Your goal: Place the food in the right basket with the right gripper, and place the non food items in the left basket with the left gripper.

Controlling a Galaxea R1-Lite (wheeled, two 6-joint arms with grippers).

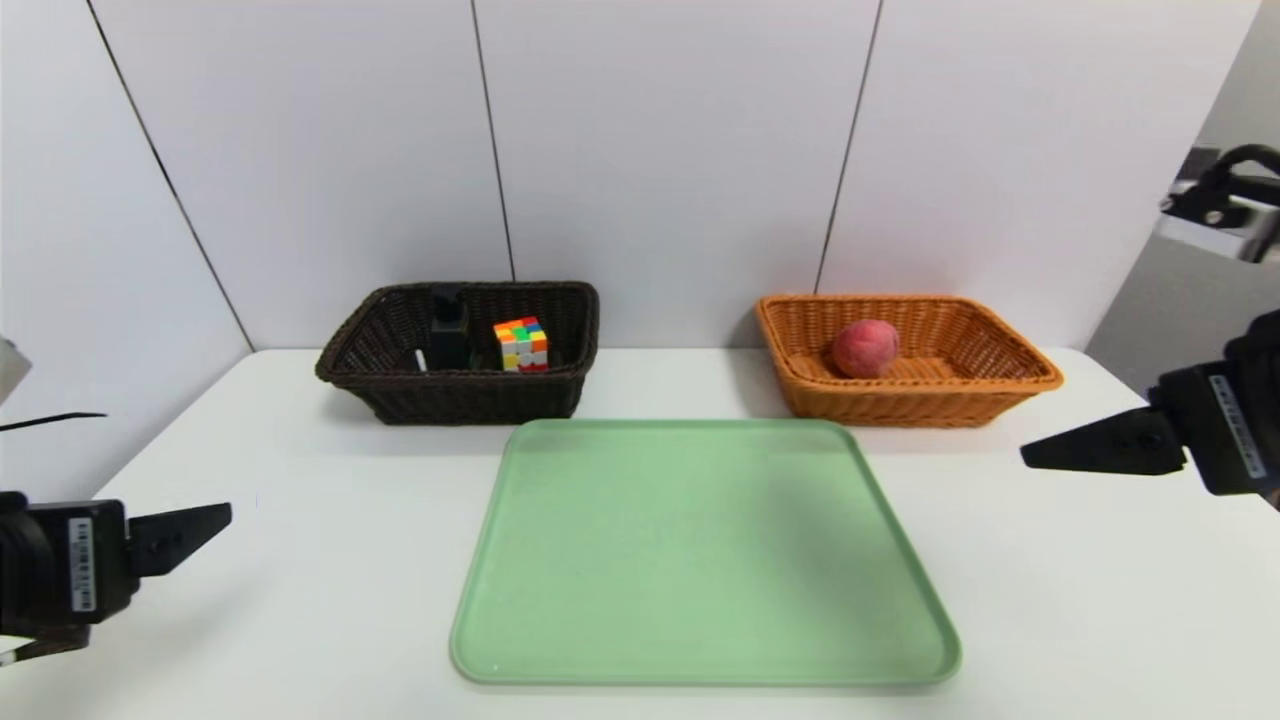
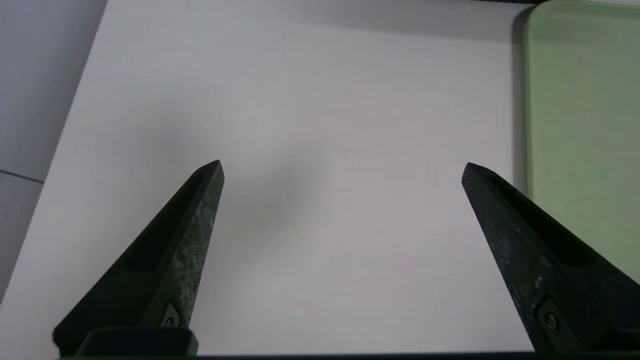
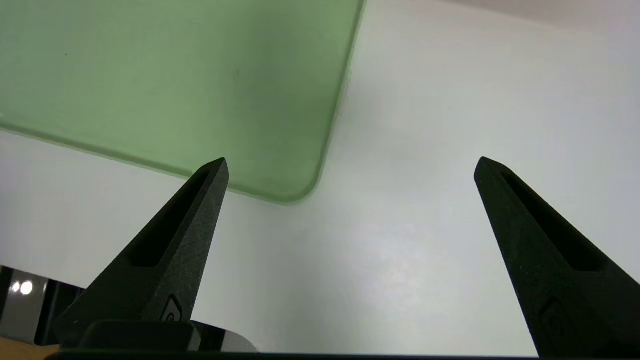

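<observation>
White table (image 1: 300, 560) held a green tray (image 1: 700, 560), bare. Peach (image 1: 865, 348) lay in the orange basket (image 1: 1000, 385), cube (image 1: 521, 344) and bottle (image 1: 448, 330) in the dark basket (image 1: 450, 400), all well apart from both jaws. Left gripper (image 2: 341, 167) and right gripper (image 3: 350, 165) were spread wide, holding nothing.

The left gripper (image 1: 225, 515) hung low at the robot's left side, its black fingers spread wide and holding nothing. The right gripper (image 1: 1030, 458) hung at the robot's right side, somewhat higher, with its pointed fingers likewise wide apart and nothing between them. Both pointed forward and downward, and a labelled black wrist block showed behind each.
</observation>
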